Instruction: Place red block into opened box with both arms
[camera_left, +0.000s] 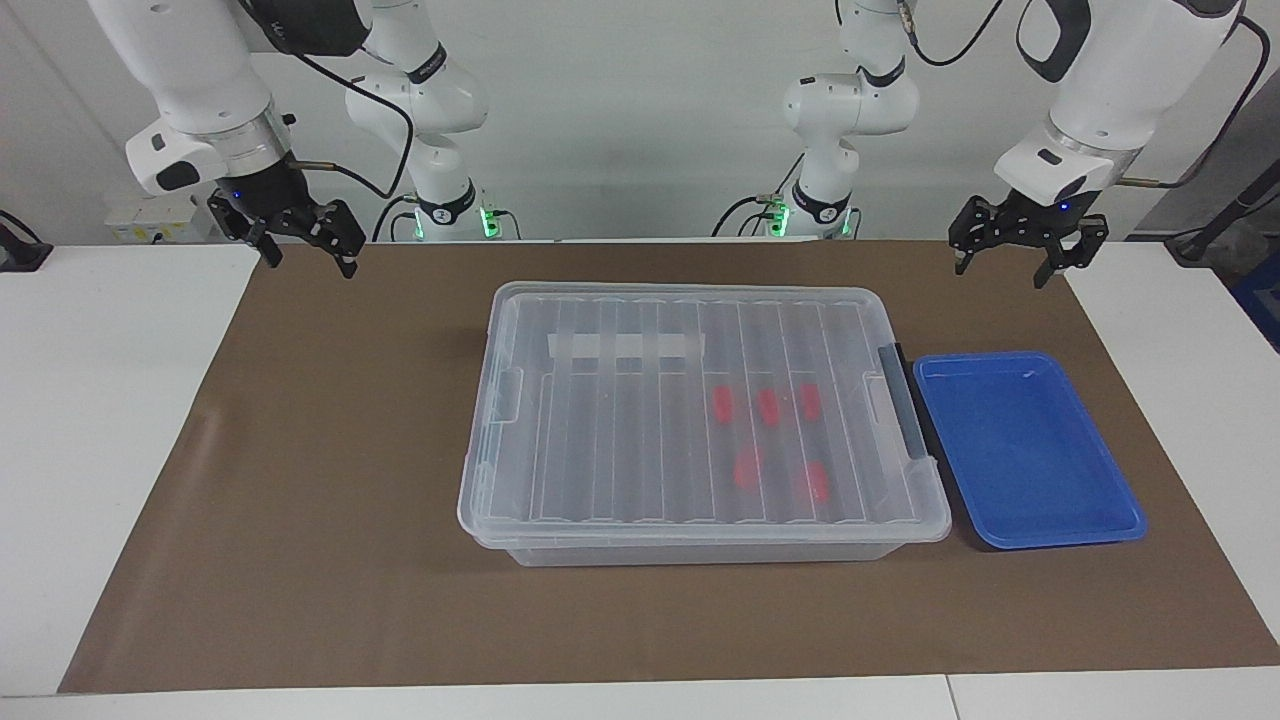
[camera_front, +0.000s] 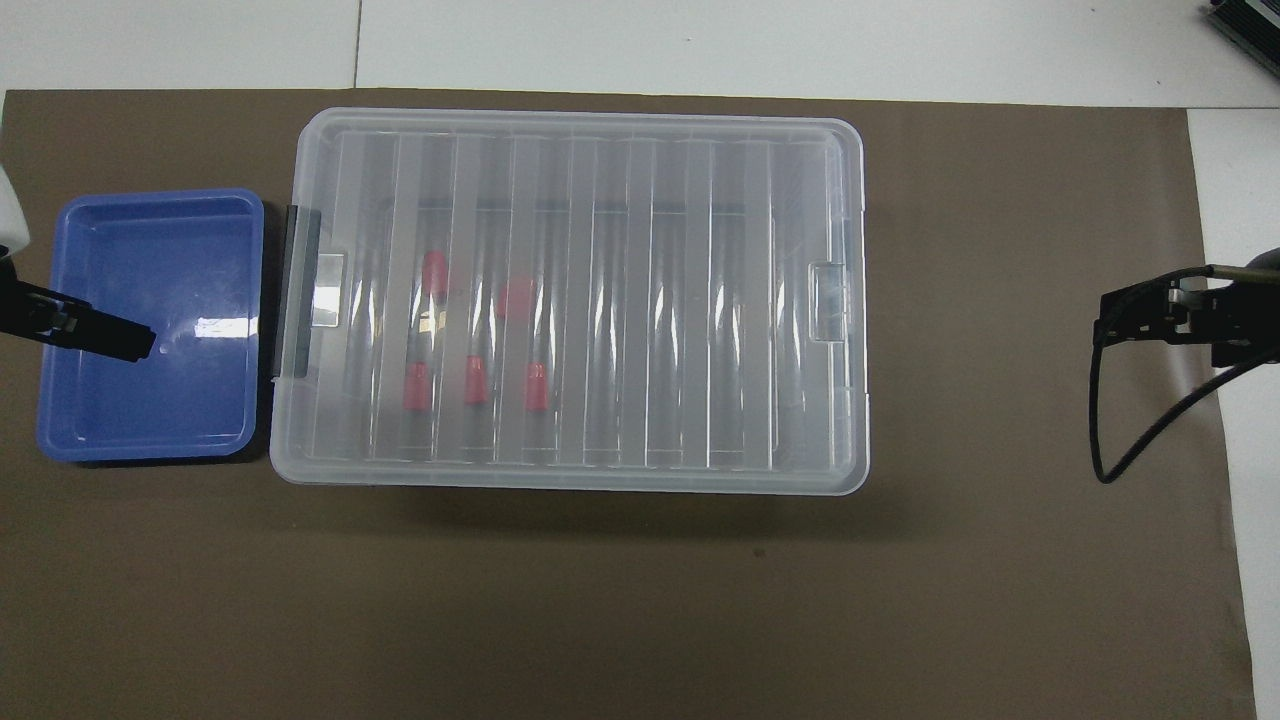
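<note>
The clear box (camera_left: 700, 420) (camera_front: 570, 300) sits mid-mat with its ribbed lid on. Its black latch (camera_left: 905, 410) is at the left arm's end, and a white light reflection shows on the lid. Several red blocks (camera_left: 768, 406) (camera_front: 476, 380) show through the lid, lying inside toward the latch end. My left gripper (camera_left: 1000, 275) hangs open and empty in the air, over the mat's edge at the left arm's end. Over the mat's edge at the right arm's end my right gripper (camera_left: 310, 267) hangs open and empty too. Neither touches the box.
A shallow blue tray (camera_left: 1030, 450) (camera_front: 150, 320) with nothing in it lies beside the box's latch end. The brown mat (camera_left: 330, 480) covers the white table, with bare mat between the box and the right arm's end.
</note>
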